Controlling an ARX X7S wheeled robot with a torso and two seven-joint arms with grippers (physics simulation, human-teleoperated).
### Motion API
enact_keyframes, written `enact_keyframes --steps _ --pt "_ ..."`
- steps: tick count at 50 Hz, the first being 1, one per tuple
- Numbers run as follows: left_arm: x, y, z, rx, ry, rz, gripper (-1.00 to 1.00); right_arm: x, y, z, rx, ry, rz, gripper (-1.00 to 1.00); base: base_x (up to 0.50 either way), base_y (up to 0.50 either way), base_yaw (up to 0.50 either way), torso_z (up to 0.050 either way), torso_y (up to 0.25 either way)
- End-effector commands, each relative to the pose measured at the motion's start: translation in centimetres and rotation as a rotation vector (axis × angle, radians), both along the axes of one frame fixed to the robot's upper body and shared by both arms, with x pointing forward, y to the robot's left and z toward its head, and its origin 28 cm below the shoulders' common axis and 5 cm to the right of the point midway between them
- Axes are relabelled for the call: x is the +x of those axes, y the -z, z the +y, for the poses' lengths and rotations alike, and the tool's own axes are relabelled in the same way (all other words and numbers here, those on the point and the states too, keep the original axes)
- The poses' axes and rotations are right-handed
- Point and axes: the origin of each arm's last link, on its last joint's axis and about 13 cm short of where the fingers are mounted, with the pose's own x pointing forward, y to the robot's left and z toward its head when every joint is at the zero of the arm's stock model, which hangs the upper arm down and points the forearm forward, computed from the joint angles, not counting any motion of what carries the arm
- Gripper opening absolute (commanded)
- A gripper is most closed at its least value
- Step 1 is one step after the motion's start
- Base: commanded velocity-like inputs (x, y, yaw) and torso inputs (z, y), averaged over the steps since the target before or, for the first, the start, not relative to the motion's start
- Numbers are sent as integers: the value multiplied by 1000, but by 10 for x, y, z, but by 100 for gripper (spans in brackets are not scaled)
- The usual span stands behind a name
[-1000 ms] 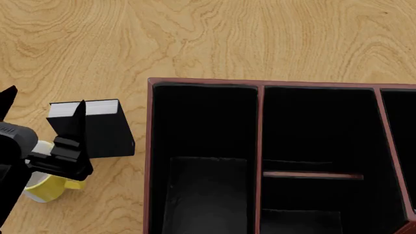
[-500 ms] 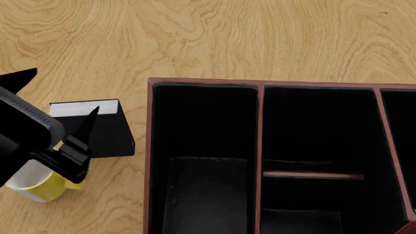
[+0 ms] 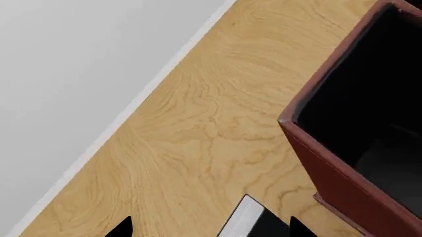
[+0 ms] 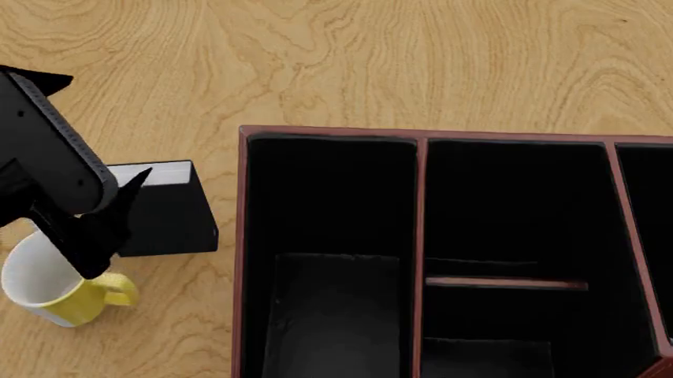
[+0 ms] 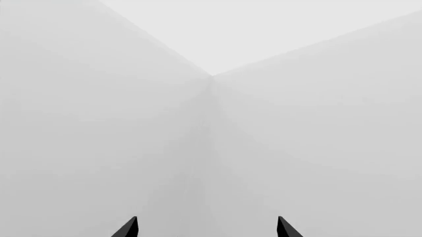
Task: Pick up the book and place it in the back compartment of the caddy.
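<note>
Two pincers are ours to report: the left pincer hangs spread wide above the book, its black fingertips well apart on either side of the white page edges in the left wrist view, nothing held; the right pincer is parted too and empty, pointing at a bare grey corner of the room, away from the work.

We see the book standing on the worktop just beside the caddy, off its tall-walled end, with the yellow-and-white mug close against the book's far side from the caddy. The back compartment is the caddy's long undivided column, at the tall-walled end nearest the book, black-lined and vacant.

To do this step well, we judge the left pincer should drop squarely over the book's covers, one fingertip per face, clear of the mug, and close only once seated deep enough that the thick volume cannot pivot.

The worktop is pale wood with a swirling grain; past its edge the left wrist view shows only plain grey floor.
</note>
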Motion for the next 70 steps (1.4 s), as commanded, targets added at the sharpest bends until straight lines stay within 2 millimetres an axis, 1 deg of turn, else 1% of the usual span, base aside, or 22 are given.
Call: enact_keyframes --steps 1,7,16,20,25,45,52,61,70 --pt "4 -19 6 112 17 53 100 0 -2 1 -5 -1 -1 100 0 0 0 0 0" --pt "7 -21 11 171 40 87 100 -1 -3 2 -7 0 0 100 0 0 0 0 0" --pt "16 -30 17 237 45 114 100 -1 -3 3 -6 1 2 100 0 0 0 0 0" --pt "19 -29 20 278 42 136 100 -1 -3 2 -6 3 2 100 0 0 0 0 0" --pt "24 -30 21 287 35 138 100 -1 -3 2 -7 5 2 100 0 0 0 0 0" --pt "48 -23 31 325 15 180 100 1 -3 2 -10 10 6 100 0 0 0 0 0" --pt "51 -20 31 336 17 198 100 1 -3 3 -10 10 8 100 0 0 0 0 0" --pt "57 -12 33 355 13 221 100 2 -3 3 -11 12 10 100 0 0 0 0 0" --pt "63 -10 35 362 9 225 100 1 -3 3 -10 15 8 100 0 0 0 0 0"
